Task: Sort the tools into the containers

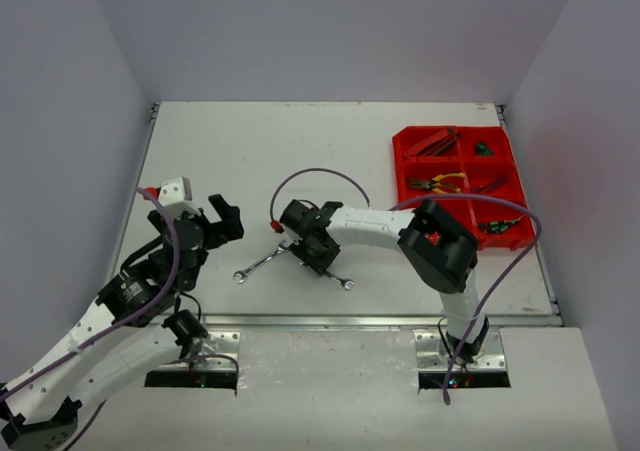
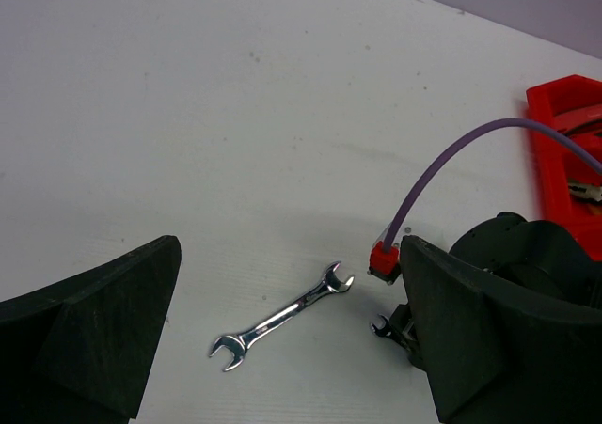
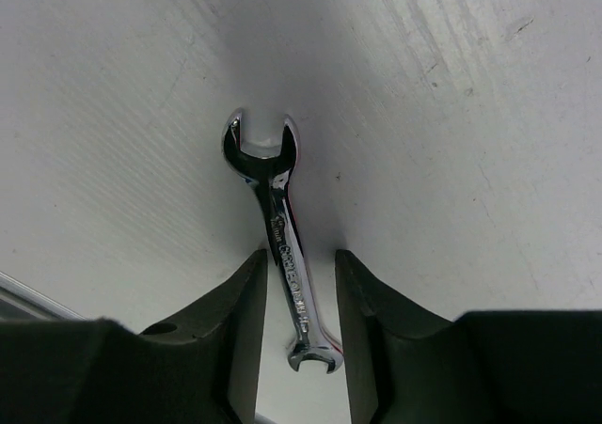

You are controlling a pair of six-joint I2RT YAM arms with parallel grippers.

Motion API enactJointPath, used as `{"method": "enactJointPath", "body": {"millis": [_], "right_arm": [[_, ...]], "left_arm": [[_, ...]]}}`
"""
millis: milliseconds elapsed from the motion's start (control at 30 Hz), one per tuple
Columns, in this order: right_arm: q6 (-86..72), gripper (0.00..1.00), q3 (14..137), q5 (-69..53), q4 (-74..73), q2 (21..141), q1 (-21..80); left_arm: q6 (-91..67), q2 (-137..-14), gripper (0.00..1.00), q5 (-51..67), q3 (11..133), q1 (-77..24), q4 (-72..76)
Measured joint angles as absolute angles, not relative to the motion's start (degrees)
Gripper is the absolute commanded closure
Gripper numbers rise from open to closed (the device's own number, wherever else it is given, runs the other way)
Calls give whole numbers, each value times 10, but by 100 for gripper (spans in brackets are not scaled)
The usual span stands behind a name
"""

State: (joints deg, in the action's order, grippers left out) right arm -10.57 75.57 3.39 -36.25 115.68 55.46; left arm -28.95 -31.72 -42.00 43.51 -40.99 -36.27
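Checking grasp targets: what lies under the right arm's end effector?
A small silver open-ended wrench lies on the white table between the black fingers of the right end effector. From above only one tip shows; the rest is covered.

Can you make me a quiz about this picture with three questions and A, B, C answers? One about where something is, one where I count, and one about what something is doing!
1. Where is the red tray on the table?
A. at the far right
B. in the middle
C. beside the left arm

2. How many silver wrenches lie on the bare table?
A. one
B. two
C. four

3. What is the left gripper doing?
A. squeezing a wrench
B. holding pliers
C. standing wide open, holding nothing

Answers:
1 A: the top view shows it by the table's far right edge.
2 B: one wrench lies free, and the other wrench lies between the fingers of the right gripper.
3 C: its fingers stand far apart and touch nothing.
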Motion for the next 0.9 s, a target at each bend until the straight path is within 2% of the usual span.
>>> {"method": "enactJointPath", "body": {"millis": [33,67,100,133,467,600,900], "right_arm": [[-106,72,756,31,-362,1157,555],[-107,78,754,26,-361,1157,555],[-107,92,754,23,-361,1157,556],[-107,100,753,19,-361,1157,556],[-111,100,716,-2,-343,1130,562],[-119,100,668,14,-347,1084,568],[-142,100,651,74,-348,987,557]], "left_arm": [[-289,-317,0,-420,435,-410,-363],[-289,-316,0,-420,435,-410,-363],[-289,-316,0,-420,435,-410,-363],[-289,-315,0,-420,435,-410,-363],[-289,-314,0,-420,435,-410,-363],[-289,-314,0,-420,435,-410,-362],[-289,-314,0,-418,435,-410,-362]]}}
